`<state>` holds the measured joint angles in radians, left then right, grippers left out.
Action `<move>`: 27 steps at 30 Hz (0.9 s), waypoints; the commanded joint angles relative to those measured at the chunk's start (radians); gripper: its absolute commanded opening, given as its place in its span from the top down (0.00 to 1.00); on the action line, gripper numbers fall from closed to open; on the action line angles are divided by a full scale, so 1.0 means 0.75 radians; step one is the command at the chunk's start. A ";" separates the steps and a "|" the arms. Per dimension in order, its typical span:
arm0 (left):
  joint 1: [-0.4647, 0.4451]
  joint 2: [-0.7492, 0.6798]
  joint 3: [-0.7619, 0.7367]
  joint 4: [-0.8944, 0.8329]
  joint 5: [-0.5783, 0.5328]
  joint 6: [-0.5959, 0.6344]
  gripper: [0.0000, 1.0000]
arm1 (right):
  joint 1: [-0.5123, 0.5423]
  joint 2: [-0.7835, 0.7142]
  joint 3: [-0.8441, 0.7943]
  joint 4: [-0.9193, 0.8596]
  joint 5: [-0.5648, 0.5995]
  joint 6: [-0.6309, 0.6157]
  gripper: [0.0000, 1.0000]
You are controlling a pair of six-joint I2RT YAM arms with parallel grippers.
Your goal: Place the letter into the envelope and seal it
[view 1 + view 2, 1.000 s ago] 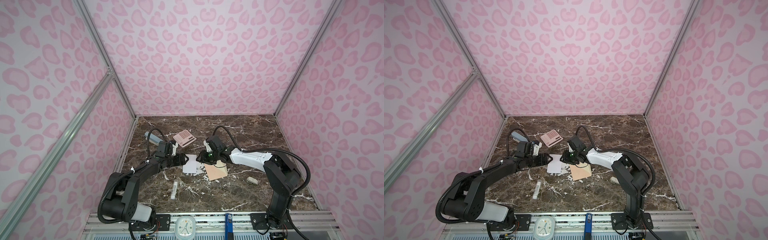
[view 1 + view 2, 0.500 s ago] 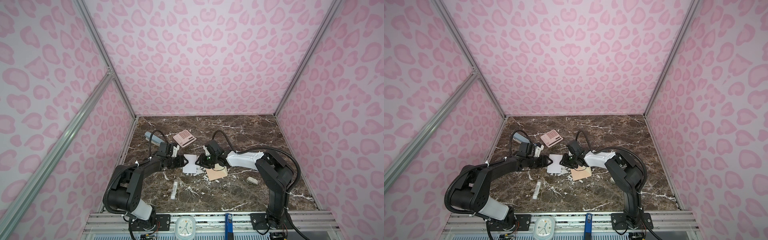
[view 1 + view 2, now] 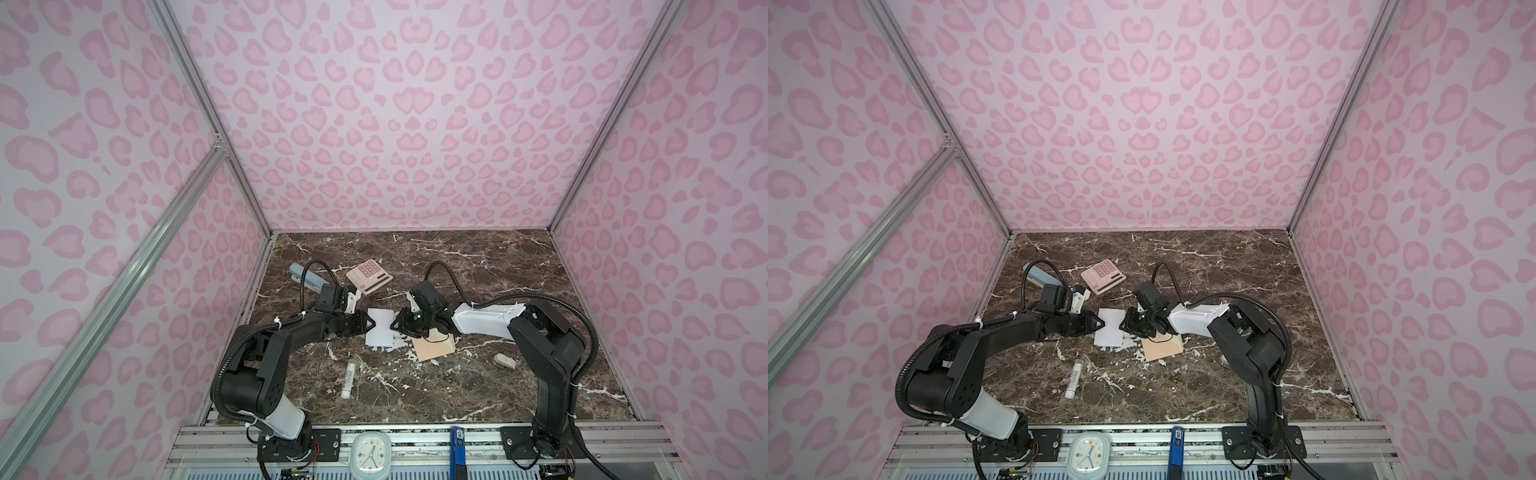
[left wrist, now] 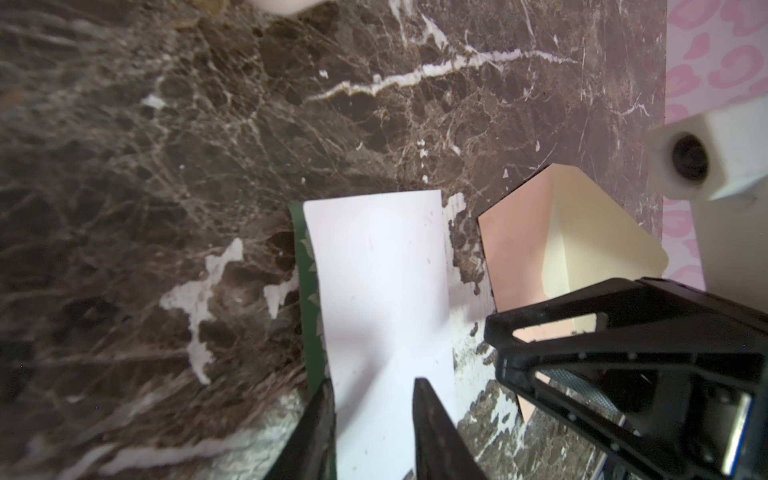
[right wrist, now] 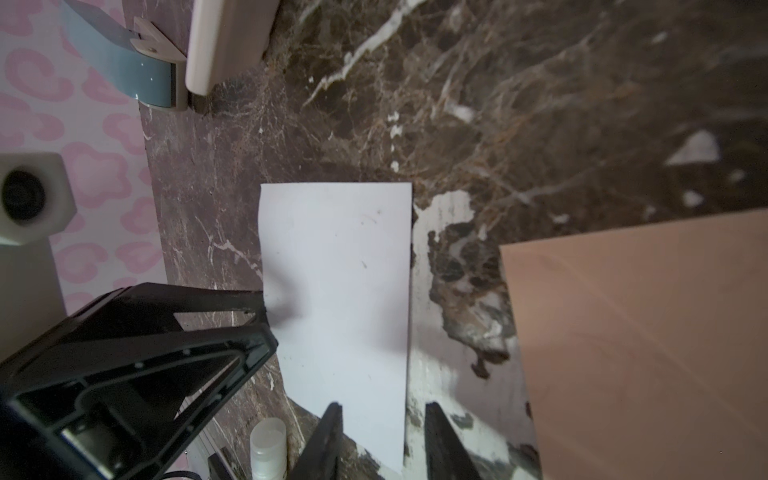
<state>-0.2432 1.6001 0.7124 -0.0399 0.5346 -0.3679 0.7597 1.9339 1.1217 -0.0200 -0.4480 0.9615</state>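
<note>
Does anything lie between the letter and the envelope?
No loose object: only bare marble separates the letter from the envelope. The right gripper, at the letter's edge, hangs over that gap and part of the envelope.

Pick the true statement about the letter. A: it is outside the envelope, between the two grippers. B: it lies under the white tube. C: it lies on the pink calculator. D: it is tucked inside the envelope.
A: in both top views the letter is beside the envelope, not in it, with the left gripper at one edge and the right gripper at the opposite edge.
</note>
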 commanded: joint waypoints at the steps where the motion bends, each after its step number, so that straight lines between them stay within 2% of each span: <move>1: 0.001 0.017 0.015 0.031 0.025 0.004 0.70 | 0.000 0.006 -0.003 0.010 -0.005 -0.005 0.64; 5: 0.001 0.030 0.019 0.034 0.031 0.004 0.75 | -0.001 -0.001 -0.005 0.005 -0.002 -0.014 0.64; 12: 0.002 0.005 0.014 0.038 0.034 0.002 0.95 | -0.009 -0.030 -0.018 0.020 -0.007 -0.024 0.64; 20: 0.003 -0.167 0.002 0.013 0.037 0.000 0.96 | -0.060 -0.147 -0.093 0.170 -0.052 -0.053 0.58; 27: 0.001 -0.385 0.012 -0.065 0.049 0.001 0.96 | -0.139 -0.206 -0.195 0.395 -0.159 -0.014 0.53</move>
<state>-0.2432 1.3510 0.7147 -0.0582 0.5541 -0.3687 0.6651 1.7847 0.9924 0.1680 -0.5240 0.9398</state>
